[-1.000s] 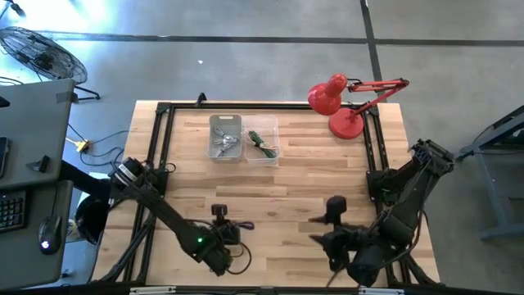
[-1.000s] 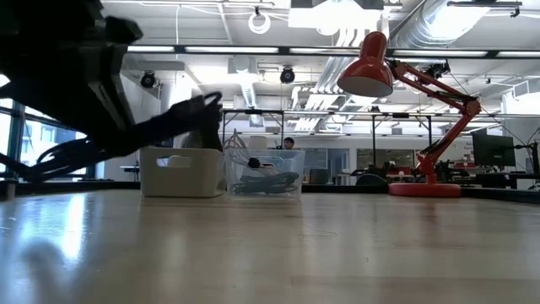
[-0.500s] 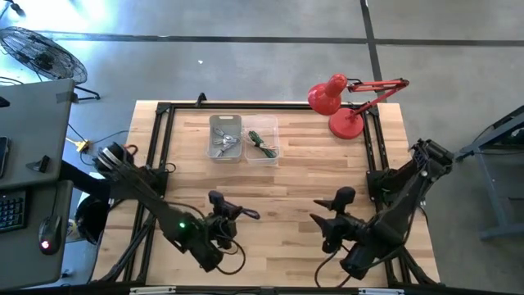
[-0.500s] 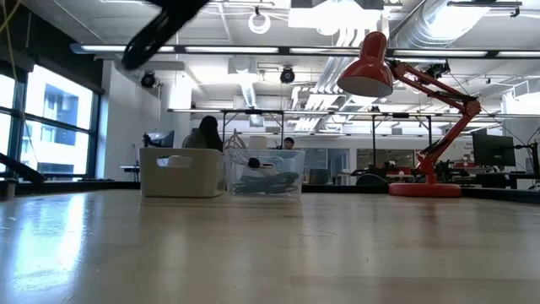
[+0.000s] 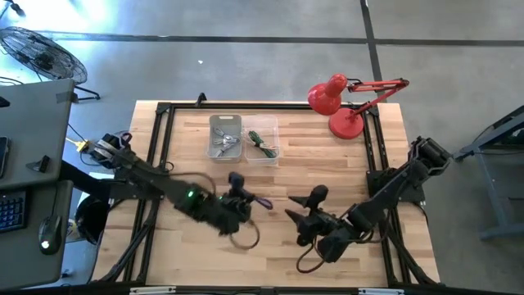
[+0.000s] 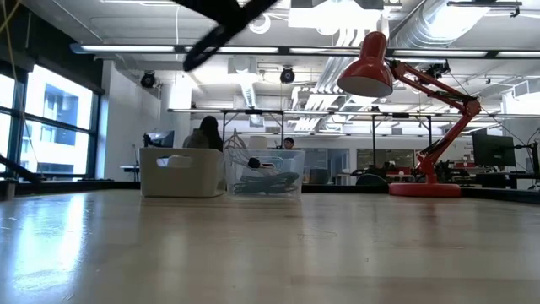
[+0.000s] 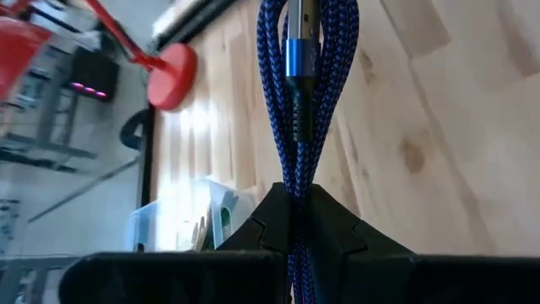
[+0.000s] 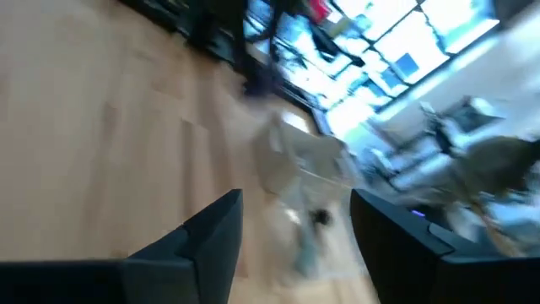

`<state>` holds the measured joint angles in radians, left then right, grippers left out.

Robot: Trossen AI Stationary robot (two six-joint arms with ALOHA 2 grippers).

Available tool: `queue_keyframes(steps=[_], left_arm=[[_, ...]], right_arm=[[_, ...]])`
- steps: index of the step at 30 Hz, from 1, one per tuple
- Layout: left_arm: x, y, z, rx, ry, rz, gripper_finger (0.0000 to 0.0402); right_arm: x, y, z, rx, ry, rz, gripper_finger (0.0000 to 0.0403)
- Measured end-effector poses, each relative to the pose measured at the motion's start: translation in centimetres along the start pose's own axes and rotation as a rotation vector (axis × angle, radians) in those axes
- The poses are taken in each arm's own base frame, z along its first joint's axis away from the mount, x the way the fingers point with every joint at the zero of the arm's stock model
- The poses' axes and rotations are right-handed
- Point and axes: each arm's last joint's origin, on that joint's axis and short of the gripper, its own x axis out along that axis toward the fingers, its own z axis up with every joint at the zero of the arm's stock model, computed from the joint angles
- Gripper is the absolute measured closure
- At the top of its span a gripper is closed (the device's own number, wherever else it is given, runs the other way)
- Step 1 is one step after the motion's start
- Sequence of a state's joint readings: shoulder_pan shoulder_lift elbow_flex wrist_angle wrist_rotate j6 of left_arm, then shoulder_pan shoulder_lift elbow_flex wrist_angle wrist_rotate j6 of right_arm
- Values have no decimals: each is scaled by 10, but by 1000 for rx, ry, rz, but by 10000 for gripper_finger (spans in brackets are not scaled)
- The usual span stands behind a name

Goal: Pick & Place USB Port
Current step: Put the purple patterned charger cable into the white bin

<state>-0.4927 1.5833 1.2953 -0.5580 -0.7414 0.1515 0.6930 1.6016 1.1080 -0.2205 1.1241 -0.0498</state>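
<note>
We see the left gripper [image 7: 297, 221] clamped on the folded blue cable [image 7: 297, 101], carried above the desk's [image 5: 344, 164] middle toward the far-edge bins [image 5: 243, 138]; right gripper [image 5: 301, 215] spread, empty.

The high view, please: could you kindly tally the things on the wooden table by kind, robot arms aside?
Small open plastic bins: 2, one white, one clear
Red metal desk lamps: 1
Blue braided USB cables: 1, held in the left pincer
Total: 4
</note>
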Motion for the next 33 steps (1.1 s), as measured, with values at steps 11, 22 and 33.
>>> queue_keyframes(steps=[11,22,33], left_arm=[[40,47,7,13,-174,-182,388],[52,41,2,0,-316,-224,388],[53,40,4,-9,-358,-228,388]], right_arm=[[3,0,1,-11,-6,80,196],[12,-3,0,-37,7,99,197],[29,-12,-1,-9,33,151,205]])
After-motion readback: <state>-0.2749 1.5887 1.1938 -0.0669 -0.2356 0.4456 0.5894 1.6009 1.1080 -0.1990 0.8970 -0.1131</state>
